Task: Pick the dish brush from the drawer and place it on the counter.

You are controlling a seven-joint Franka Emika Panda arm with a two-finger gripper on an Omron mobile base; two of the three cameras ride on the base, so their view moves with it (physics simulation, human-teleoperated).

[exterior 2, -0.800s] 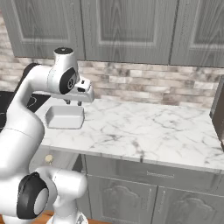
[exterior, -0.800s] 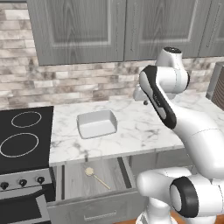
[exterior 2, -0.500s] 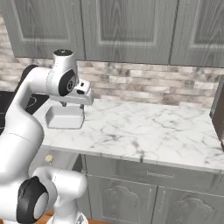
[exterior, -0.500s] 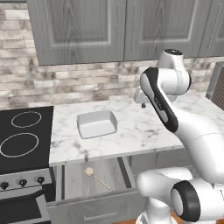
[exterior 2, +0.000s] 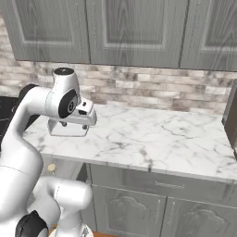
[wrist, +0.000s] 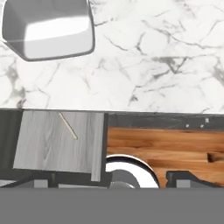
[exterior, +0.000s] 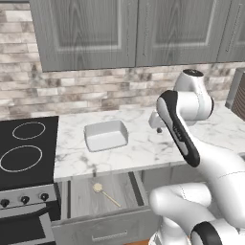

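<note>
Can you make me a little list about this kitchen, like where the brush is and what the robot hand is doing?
brush: dish brush lies flat on the floor of the drawer, round head toward the counter
drawer: pulled open under the counter
hand: hand is up above the counter, well away from the brush, holding nothing
hand open or shut: open
dish: white dish sits on the counter beside the stovetop
task so far: brush not picked up yet
</note>
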